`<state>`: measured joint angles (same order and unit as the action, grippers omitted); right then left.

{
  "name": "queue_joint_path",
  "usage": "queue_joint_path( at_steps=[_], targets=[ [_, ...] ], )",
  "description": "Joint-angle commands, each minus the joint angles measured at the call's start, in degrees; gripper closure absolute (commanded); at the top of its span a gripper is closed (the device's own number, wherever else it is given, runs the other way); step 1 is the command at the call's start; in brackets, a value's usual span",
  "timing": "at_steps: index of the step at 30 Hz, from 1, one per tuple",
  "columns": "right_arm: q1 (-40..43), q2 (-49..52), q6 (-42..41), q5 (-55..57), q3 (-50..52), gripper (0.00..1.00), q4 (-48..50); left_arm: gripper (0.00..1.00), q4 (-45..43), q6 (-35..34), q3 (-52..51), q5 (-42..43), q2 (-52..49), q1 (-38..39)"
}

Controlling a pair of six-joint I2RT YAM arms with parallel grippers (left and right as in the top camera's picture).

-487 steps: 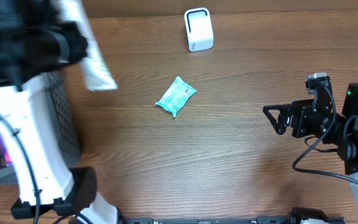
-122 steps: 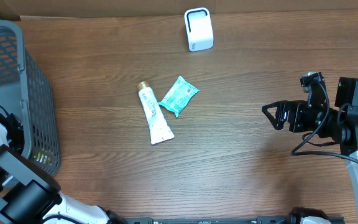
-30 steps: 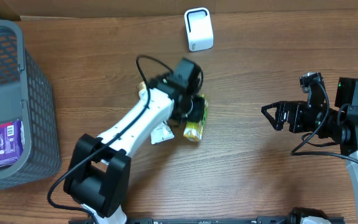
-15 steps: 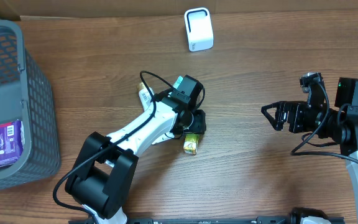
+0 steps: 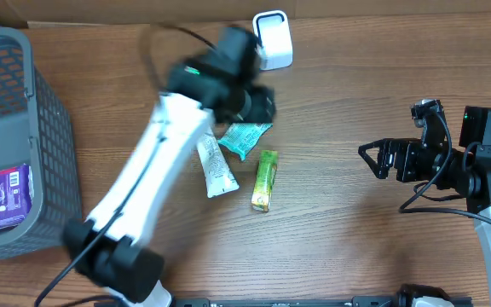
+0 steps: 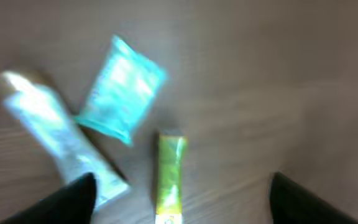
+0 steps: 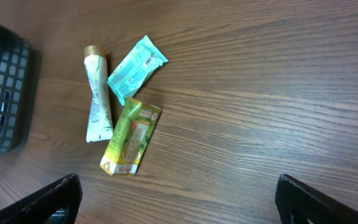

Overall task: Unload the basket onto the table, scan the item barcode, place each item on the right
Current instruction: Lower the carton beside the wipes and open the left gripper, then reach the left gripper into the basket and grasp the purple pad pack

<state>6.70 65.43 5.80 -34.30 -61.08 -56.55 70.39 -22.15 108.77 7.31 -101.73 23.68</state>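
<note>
**1. Table** (image 5: pixel 356 256): brown wood-grain top, flat and matt. It carries everything listed below.

**2. Basket** (image 5: pixel 54 128): rigid grey plastic mesh at the far left of the overhead frame, probably the stock bin. A glossy printed purple packet (image 5: pixel 2 196) lies inside it.

**3. Left gripper** (image 5: pixel 258 102): mounted on a white, motion-blurred arm that reaches diagonally to upper centre, near the scanner. Its fingers (image 6: pixel 73 198) sit wide apart at the bottom corners of the wrist view, with nothing between them.

**4. Right gripper** (image 5: pixel 372 162): black, at mid-height on the right and well apart from the goods. Its jaws are spread fully and hold nothing, so it looks parked on standby.

**5. Barcode scanner** (image 5: pixel 273 40): a small white box with rounded corners and a dark-rimmed window, at upper centre. It appears placed so goods can be presented to it.

**6. Tube** (image 7: pixel 97 93): soft cream plastic with a gold cap and a crimped tail, lying flat.

**7. Yellow-green packet** (image 7: pixel 131 138): slim, rectangular and glossy, lying flat at the lower right of the cluster.

**8. Teal sachet** (image 7: pixel 137 68): a crinkled pillow pack with its barcode panel face up, just beside the tube.

Entries 6 to 8 are the goods to scan. They lie loose at the centre of the overhead frame, below the scanner, and none is held. Which one goes next cannot be told.
</note>
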Motion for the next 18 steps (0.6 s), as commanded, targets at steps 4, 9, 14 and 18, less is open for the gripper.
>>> queue_joint_path(
  at_steps=[4, 9, 14, 18],
  targets=[
    [-0.3, -0.1, 0.2, -0.5, -1.1, 0.00, 0.3, 0.00, 9.4, 7.3, 16.1, -4.0, 7.7, -13.5],
    [-0.3, -0.2, 0.0, -0.5, -1.1, 0.00, 0.3, 0.00, 17.2, 9.0, 20.3, -8.4, 12.3, -28.0],
    [-0.3, -0.1, 0.0, -0.5, -1.1, 0.00, 0.3, 0.00, 23.0, 9.2, 20.3, -18.8, 16.0, -41.7],
    [-0.3, -0.2, 0.0, -0.6, -1.1, 0.00, 0.5, 0.00, 22.8, 6.6, 19.3, -19.5, 15.8, -50.9]
  ],
)
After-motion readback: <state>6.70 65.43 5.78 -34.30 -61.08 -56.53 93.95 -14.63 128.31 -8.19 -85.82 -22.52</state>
